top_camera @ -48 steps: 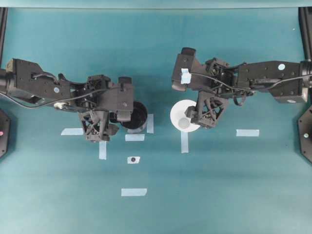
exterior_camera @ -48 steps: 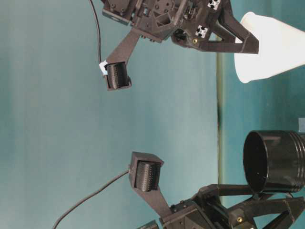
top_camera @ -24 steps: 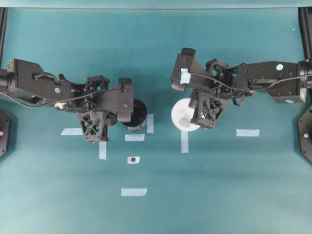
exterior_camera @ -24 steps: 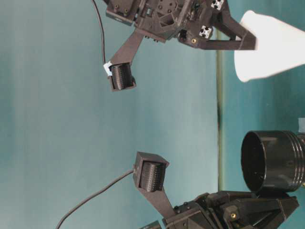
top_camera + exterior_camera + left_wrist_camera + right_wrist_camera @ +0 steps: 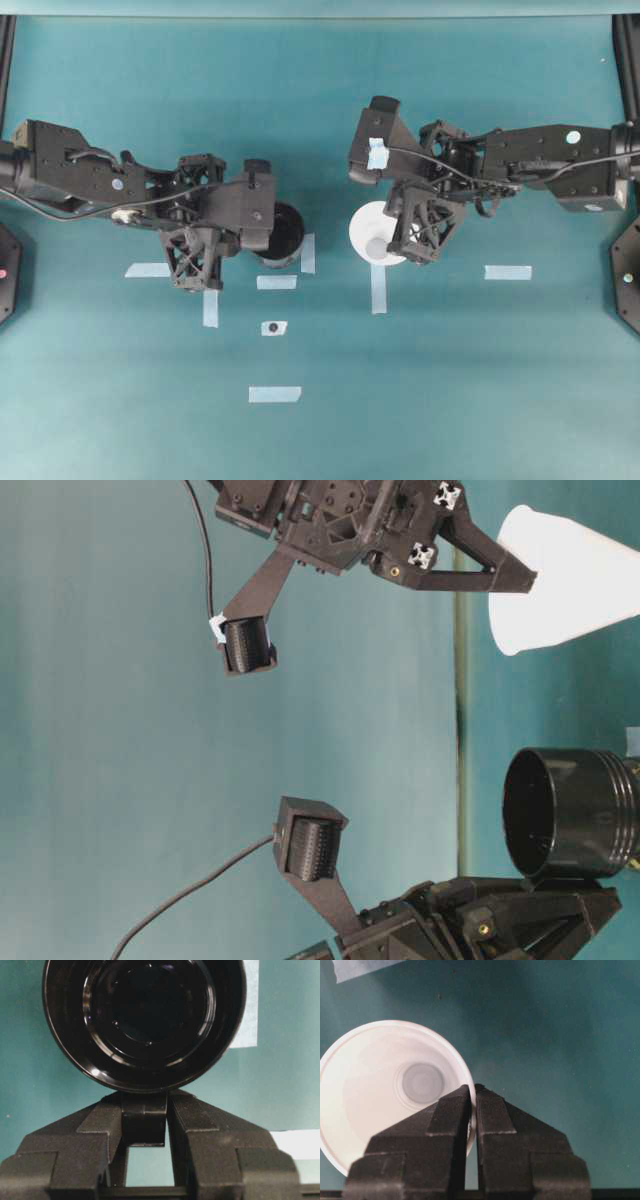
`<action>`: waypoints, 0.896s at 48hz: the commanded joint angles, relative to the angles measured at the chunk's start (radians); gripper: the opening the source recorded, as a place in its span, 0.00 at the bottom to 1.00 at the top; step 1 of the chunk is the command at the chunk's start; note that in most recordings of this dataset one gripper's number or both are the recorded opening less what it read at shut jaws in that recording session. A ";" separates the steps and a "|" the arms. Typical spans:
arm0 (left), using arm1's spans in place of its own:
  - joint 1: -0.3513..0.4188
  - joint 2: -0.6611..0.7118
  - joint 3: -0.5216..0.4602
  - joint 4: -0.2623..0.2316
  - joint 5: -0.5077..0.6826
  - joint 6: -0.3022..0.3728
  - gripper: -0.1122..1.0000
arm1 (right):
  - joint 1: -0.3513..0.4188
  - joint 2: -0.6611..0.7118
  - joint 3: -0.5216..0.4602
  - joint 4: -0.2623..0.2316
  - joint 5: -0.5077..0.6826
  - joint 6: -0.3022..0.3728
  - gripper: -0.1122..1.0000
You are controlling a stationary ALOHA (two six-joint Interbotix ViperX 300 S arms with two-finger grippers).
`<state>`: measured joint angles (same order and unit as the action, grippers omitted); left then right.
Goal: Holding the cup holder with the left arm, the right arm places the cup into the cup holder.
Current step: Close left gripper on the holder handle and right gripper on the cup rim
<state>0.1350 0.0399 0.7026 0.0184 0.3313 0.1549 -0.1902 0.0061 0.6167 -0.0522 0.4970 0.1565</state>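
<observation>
The glossy black cup holder (image 5: 283, 235) stands upright on the teal table, its mouth open upward (image 5: 145, 1020). My left gripper (image 5: 145, 1110) is shut on its short side handle (image 5: 145, 1122), one finger on each side. The white cup (image 5: 372, 235) stands to its right. My right gripper (image 5: 471, 1091) is shut on the near wall of the cup (image 5: 385, 1090), one finger inside the rim and one outside. The table-level view shows the cup (image 5: 575, 580) a little tilted, with the holder (image 5: 575, 815) apart from it.
Light blue tape strips lie on the table around both things: one beside the holder (image 5: 308, 253), one in front of it (image 5: 277, 282), one below the cup (image 5: 378, 290) and one at the right (image 5: 508, 272). A small tape piece with a black dot (image 5: 273, 328) lies nearer the front.
Both grippers have gone from open to shut, the left on the holder's handle and the right on the cup's rim. The cup and the holder have shifted slightly.
</observation>
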 commanded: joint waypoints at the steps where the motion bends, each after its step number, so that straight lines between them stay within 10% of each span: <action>1: 0.002 -0.038 -0.021 0.003 -0.003 0.002 0.32 | -0.003 -0.021 -0.018 0.011 -0.006 0.009 0.16; 43: -0.028 -0.083 -0.072 0.003 0.028 0.003 0.32 | -0.023 -0.192 -0.008 0.037 0.017 0.089 0.13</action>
<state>0.1150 -0.0123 0.6642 0.0184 0.3528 0.1549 -0.2117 -0.1396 0.6182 -0.0169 0.5185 0.2316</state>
